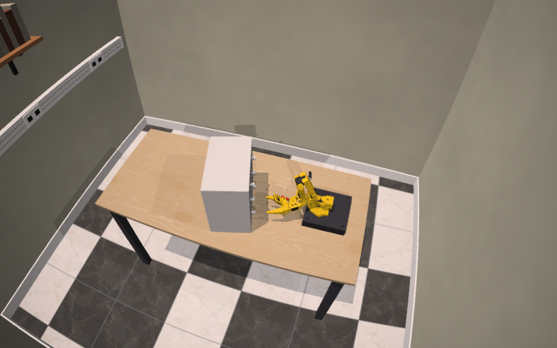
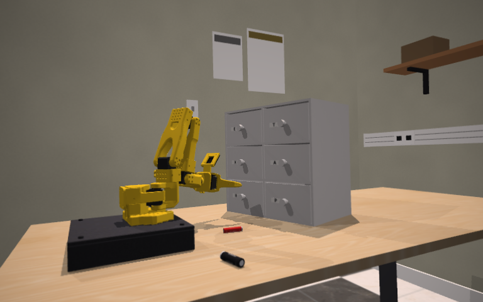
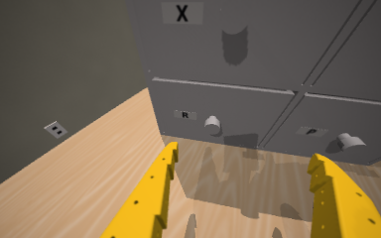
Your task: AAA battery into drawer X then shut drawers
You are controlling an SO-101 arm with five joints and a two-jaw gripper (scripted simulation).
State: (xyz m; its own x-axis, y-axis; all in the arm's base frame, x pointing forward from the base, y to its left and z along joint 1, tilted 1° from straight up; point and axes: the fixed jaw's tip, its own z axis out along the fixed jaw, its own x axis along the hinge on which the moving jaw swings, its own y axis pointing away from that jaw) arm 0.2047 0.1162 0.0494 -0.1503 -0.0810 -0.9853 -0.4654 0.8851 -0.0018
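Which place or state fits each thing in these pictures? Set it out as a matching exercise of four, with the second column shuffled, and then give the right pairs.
Things
1. gripper
2. red cylinder
3. black cylinder
4. drawer marked X

Places or states
a. shut, middle row, left column of the chest
b. on the table, nearest its front edge
c. open and holding nothing, in front of the lower left drawers
d. on the table between the black base and the chest

Pairs: 1-c, 2-d, 3-b, 4-a
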